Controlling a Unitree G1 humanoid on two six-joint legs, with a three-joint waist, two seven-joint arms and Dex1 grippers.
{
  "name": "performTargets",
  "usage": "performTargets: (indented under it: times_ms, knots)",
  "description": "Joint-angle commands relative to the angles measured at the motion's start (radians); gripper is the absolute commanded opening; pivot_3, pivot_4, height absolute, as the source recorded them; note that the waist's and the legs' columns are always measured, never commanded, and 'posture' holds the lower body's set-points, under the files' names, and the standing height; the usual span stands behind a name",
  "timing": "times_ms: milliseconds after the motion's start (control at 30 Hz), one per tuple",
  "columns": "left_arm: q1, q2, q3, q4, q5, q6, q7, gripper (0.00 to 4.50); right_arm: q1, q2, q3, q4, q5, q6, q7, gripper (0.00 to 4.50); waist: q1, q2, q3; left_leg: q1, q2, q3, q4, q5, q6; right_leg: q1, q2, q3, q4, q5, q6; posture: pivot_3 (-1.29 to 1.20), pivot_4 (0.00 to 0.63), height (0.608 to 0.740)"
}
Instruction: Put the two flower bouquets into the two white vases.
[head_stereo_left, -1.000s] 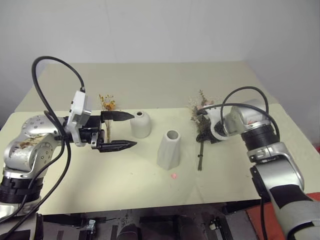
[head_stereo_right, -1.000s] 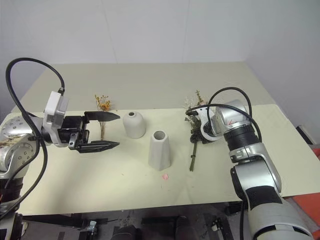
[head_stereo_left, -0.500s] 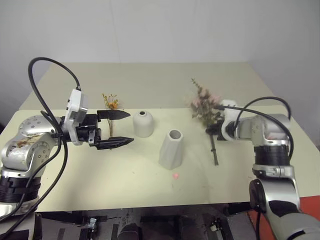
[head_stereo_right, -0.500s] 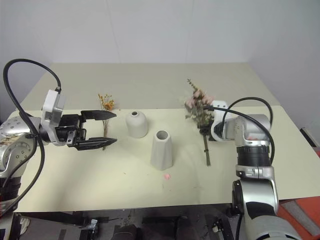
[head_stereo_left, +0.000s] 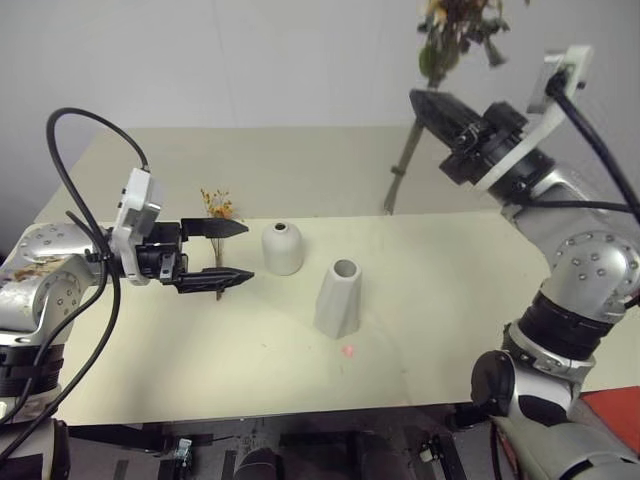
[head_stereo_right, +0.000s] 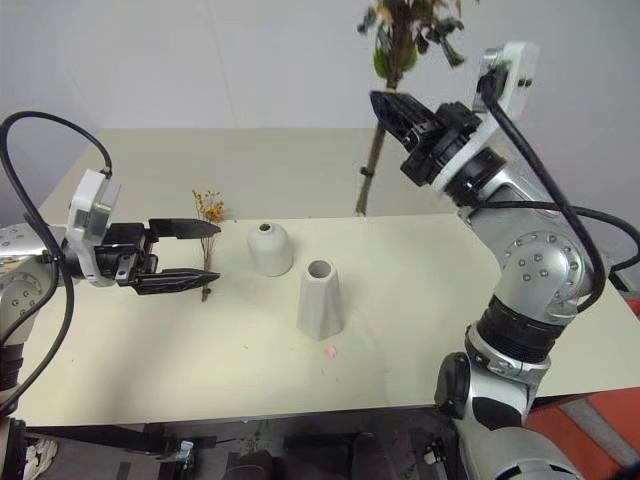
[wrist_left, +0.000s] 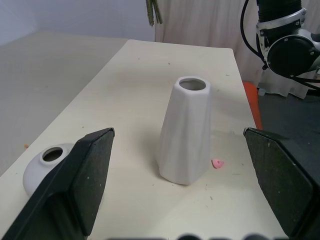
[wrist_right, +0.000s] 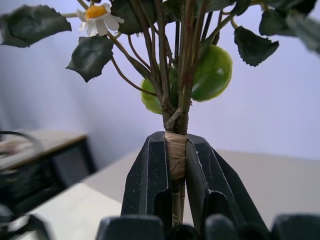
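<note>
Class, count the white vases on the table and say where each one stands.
2. The short round vase stands just ahead of the open left gripper; the taller faceted vase stands nearer the table's middle, beside it. None seems hidden.

Pale cream table (head_stereo_left: 470, 300) with a second, greyer surface butted against its far edge. Standing upright near the centre: taller faceted white vase (head_stereo_left: 339, 298), mouth open upward. Just beyond it and to the left, apart from it: short dome-shaped white vase (head_stereo_left: 282, 248) with narrow neck, also upright. Further left, lying flat: thin sprig of orange-yellow blossoms (head_stereo_left: 216, 208), flower end toward the far side, stem toward the near side. On the near side of the tall vase, close to its base but not touching: small pink fleck (head_stereo_left: 348, 351).
</note>
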Motion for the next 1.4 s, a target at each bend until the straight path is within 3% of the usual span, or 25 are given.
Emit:
performTargets:
  times_ms: [33,200,367,533,900,1400]
  knots:
    - [0.010,0.014,0.045,-0.030,-0.021,-0.013,-0.013,4.50,0.002,0.008,0.048,-0.060,0.035,-0.045,-0.020,0.23,0.001,0.000,0.000,0.000,0.000,0.000,0.000,0.000,0.000,0.000,0.000,0.000,0.000,0.000,0.000,0.00,0.150,0.740]
    - [0.029,0.018,0.061,-0.049,-0.021,-0.005,0.002,4.50,0.082,0.003,0.097,-0.110,0.095,-0.048,0.004,0.23,0.004,0.000,0.000,0.000,0.000,0.000,0.000,0.000,0.000,0.000,0.000,0.000,0.000,0.000,0.000,0.00,0.150,0.740]
    - [0.034,0.026,0.072,-0.057,-0.023,0.005,0.008,4.50,0.083,-0.019,0.049,-0.091,0.308,-0.027,0.048,0.23,0.004,0.000,0.000,0.000,0.000,-0.001,0.000,0.000,0.000,0.000,0.000,0.000,0.000,0.000,0.000,0.00,0.150,0.740]
    - [0.035,0.029,0.081,-0.062,-0.023,0.011,0.012,4.50,0.117,-0.055,0.087,-0.068,0.328,-0.062,0.073,0.23,0.003,0.000,0.000,0.000,0.000,0.000,0.001,0.000,0.000,0.000,0.000,0.000,0.001,0.000,0.000,0.00,0.150,0.740]
    - [0.060,0.038,0.094,-0.083,-0.032,0.017,0.027,4.50,0.199,-0.077,0.197,-0.046,0.233,-0.172,0.127,0.23,0.002,0.000,0.000,0.000,0.000,0.000,0.000,0.000,0.000,0.000,0.001,0.000,0.001,0.000,0.000,0.00,0.150,0.740]
    - [0.079,0.055,0.102,-0.096,-0.050,0.023,0.041,4.50,0.266,-0.082,0.246,-0.008,0.176,-0.258,0.162,0.23,0.002,0.000,0.000,0.000,0.000,0.000,0.001,0.000,0.000,0.000,0.001,0.000,0.001,0.000,0.000,0.00,0.150,0.740]
